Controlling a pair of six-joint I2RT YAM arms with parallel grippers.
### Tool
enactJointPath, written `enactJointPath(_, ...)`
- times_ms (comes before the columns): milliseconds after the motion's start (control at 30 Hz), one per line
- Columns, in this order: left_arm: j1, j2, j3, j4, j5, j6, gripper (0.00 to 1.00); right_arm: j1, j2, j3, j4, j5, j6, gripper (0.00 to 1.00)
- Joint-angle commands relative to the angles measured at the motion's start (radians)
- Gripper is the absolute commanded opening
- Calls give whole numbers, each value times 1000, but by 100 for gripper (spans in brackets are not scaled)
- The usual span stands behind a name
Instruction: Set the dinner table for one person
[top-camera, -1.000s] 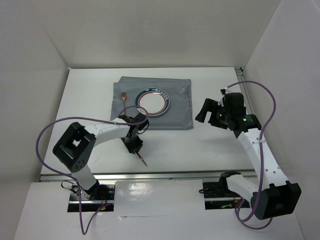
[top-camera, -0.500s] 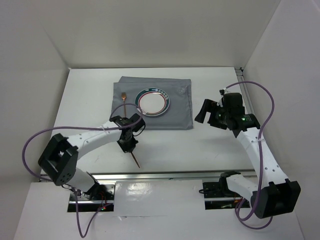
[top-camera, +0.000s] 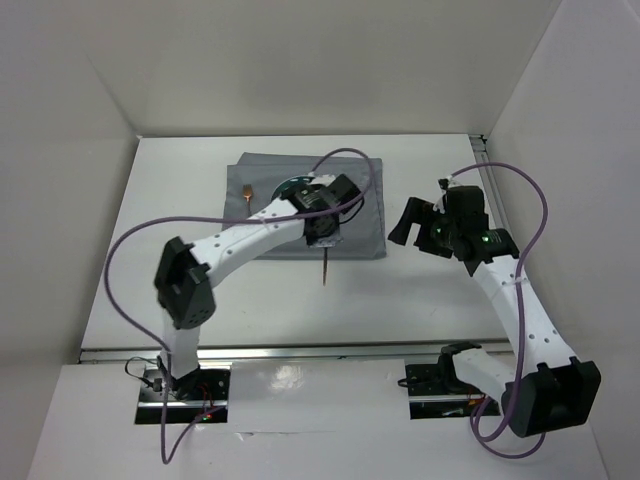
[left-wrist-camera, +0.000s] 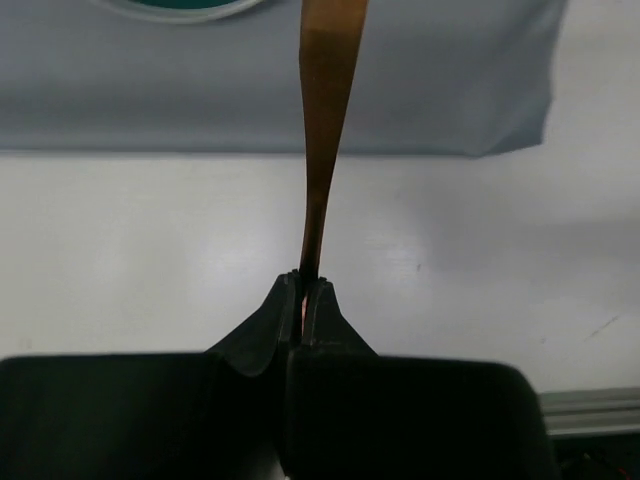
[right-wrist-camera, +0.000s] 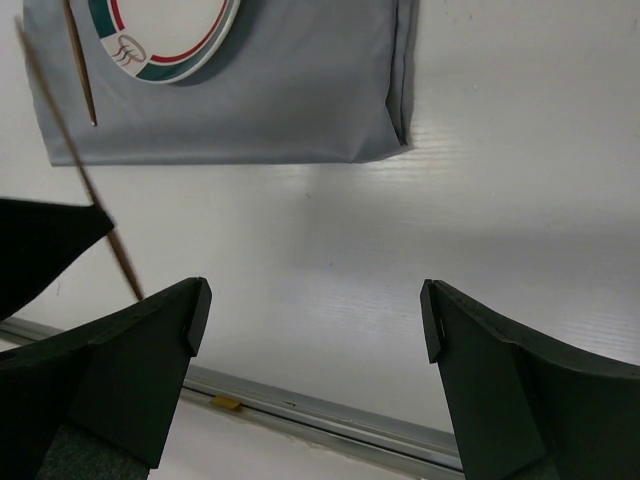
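On the dinner table (top-camera: 180, 200), a grey cloth (top-camera: 365, 215) bearing a plate (right-wrist-camera: 170, 40) lies toward the far side.
The left gripper (left-wrist-camera: 305, 285) pinches a slim copper utensil (left-wrist-camera: 322, 130) above the cloth's near edge; the right gripper (right-wrist-camera: 315, 297) hovers beside the cloth, fingers spread wide.

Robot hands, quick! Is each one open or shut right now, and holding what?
Left hand: closed, holding a thin copper-coloured metal utensil.
Right hand: open, holding nothing.
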Motion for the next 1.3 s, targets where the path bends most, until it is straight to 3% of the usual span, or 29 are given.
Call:
enactJointPath(0, 0, 214, 267, 3, 61, 222, 0, 8, -52, -4, 35, 17, 11, 100)
enactJointPath(100, 21, 365, 514, -55, 93, 291, 0, 8, -92, -16, 12, 61, 11, 100)
enactJointPath(167, 55, 452, 558, -34, 133, 319, 0, 8, -118, -25, 12, 86, 23, 100)
enactJointPath(300, 102, 509, 549, 95, 253, 339, 0, 8, -148, -59, 12, 86, 57, 100)
enactJointPath(633, 150, 578, 598, 213, 320, 403, 0, 8, -136, -93, 12, 97, 68, 100)
enactJointPath(867, 193, 600, 545, 328, 470, 295, 0, 8, -118, -102, 33, 86, 68, 100)
enactJointPath(1267, 222, 657, 569, 414, 518, 225, 0, 8, -118, -82, 4, 129, 25, 100)
